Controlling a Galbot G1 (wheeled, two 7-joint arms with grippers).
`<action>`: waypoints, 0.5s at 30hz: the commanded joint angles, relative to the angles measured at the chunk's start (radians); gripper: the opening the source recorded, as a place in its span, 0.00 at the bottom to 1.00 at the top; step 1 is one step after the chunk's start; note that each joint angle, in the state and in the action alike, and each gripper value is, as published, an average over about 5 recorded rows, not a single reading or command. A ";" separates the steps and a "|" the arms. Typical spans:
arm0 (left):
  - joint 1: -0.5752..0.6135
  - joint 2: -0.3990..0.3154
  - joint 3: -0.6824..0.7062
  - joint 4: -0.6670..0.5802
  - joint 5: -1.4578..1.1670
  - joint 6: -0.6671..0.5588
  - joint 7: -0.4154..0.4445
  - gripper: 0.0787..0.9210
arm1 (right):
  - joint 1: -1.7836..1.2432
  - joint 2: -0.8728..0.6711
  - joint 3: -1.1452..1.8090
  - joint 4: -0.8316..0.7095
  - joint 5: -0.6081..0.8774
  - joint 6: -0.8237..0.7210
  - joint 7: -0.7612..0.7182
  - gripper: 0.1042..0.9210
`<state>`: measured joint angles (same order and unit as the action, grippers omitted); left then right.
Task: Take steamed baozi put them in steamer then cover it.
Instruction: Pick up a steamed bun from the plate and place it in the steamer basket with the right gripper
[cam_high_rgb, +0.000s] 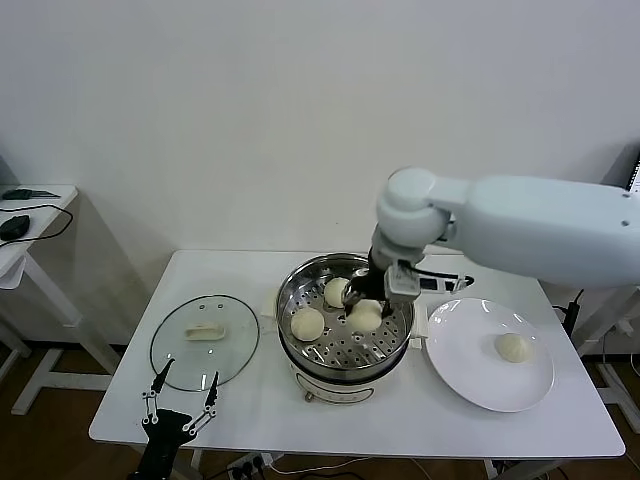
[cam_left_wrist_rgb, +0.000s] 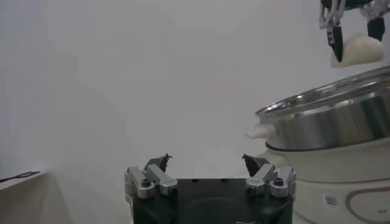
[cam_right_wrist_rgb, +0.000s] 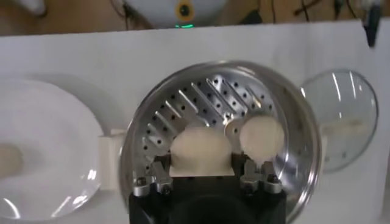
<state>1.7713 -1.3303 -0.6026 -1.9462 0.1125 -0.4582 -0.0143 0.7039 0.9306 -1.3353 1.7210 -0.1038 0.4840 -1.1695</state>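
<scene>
- Steamer: round steel pot with a perforated tray, standing on a cream base near the middle of the white tabletop. Uncovered.
- Steamed baozi, in or above the steamer: three buns. One lies on the tray at the robot's left side; one sits toward the far side, partly behind the right claw; one is toward the right side, held in the air by that claw.
- Steamed baozi, outside the steamer: one bun rests on the white plate, which stands just to the right of the steamer.
- Right claw: above the steamer's rim, above the tray. In the right wrist view its fingers sit on either side of a bun, pinching it; a second bun lies below it on the tray.
- The pinched bun does not touch the tray.
- Cover: clear glass lid with a cream handle, lying flat on the tabletop to the left of the steamer, apart from it.
- Left claw: at the near edge of the tabletop, just in front of the cover, fingers spread wide and holding nothing.
</scene>
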 joint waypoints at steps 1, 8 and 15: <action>-0.001 -0.001 0.000 0.003 -0.001 -0.001 0.000 0.88 | -0.094 0.050 -0.003 0.015 -0.134 0.107 0.025 0.69; -0.006 -0.001 0.001 0.005 -0.002 -0.003 -0.001 0.88 | -0.117 0.052 -0.003 -0.007 -0.161 0.116 0.031 0.70; -0.006 -0.001 -0.001 0.007 -0.003 -0.009 -0.003 0.88 | -0.129 0.063 -0.005 -0.018 -0.174 0.113 0.028 0.72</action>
<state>1.7646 -1.3312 -0.6033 -1.9406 0.1094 -0.4651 -0.0163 0.6048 0.9792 -1.3395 1.7058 -0.2367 0.5719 -1.1478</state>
